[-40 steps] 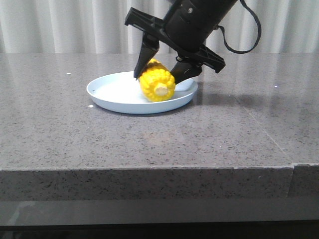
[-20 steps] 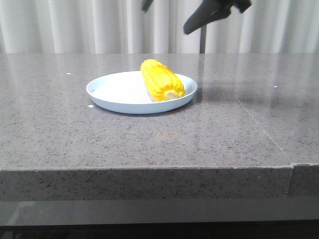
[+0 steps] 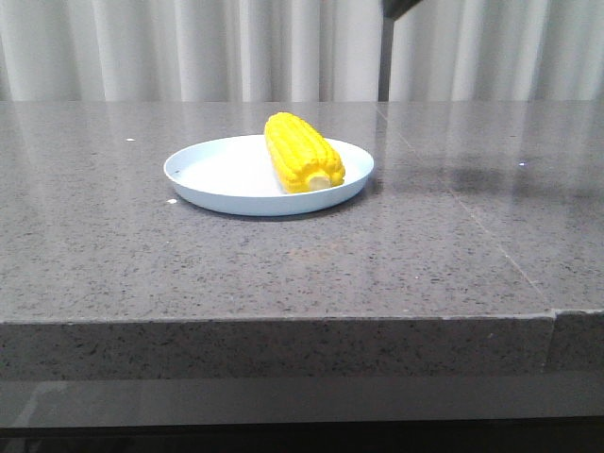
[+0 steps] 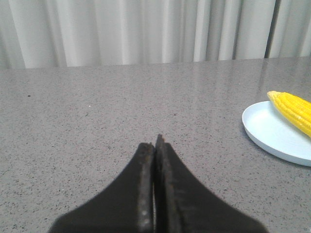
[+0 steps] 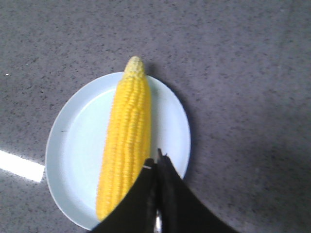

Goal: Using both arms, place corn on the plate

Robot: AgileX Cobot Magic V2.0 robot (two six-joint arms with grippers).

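Observation:
The yellow corn [image 3: 302, 153] lies on the pale blue plate [image 3: 212, 179], toward its right side, pale cut end facing the front. In the right wrist view the corn [image 5: 125, 131] lies lengthwise across the plate [image 5: 73, 145]. My right gripper [image 5: 156, 162] is shut and empty, high above the plate; only a dark bit of it [image 3: 396, 6] shows at the top of the front view. My left gripper [image 4: 155, 143] is shut and empty, high over bare table, with the plate [image 4: 272, 136] and corn [image 4: 294, 109] off to its side.
The grey speckled stone table [image 3: 283, 274] has its front edge near the camera. A seam [image 3: 472, 217] runs across it right of the plate. White curtains [image 3: 189, 47] hang behind.
My right gripper let go of the corn, rose up and sideways, almost out of the front view, and shut. The corn rolled slightly and settled on the plate.

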